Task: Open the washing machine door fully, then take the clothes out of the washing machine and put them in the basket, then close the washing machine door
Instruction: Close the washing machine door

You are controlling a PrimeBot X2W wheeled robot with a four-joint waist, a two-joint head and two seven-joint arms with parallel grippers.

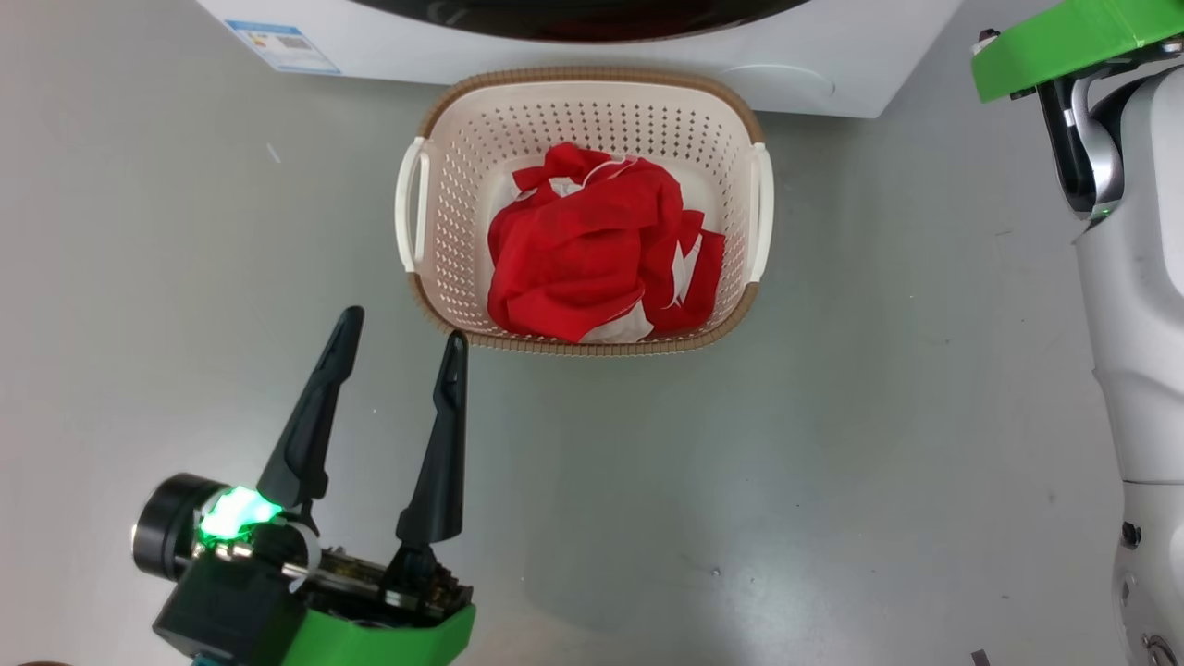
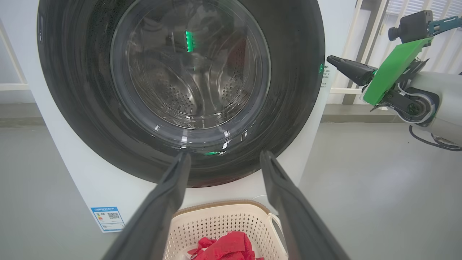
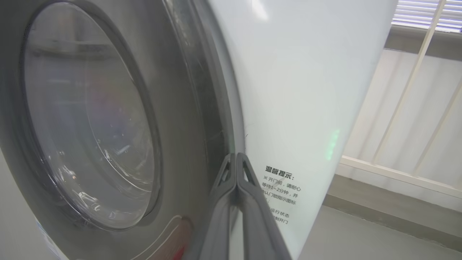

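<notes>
Left jaws gape wide and empty, basket [image 1: 592,76] of clothes [image 1: 583,250] just beyond their tips; right jaws are pressed together, empty, tips at the rim of the washing machine door [image 3: 191,108].

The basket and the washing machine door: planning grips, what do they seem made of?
The basket looks like matt cream plastic, by its punched holes; the brown woven-look rim probably too. The washing machine door seems glossy black plastic around clear glass: it mirrors lights, the drum shows through.
</notes>
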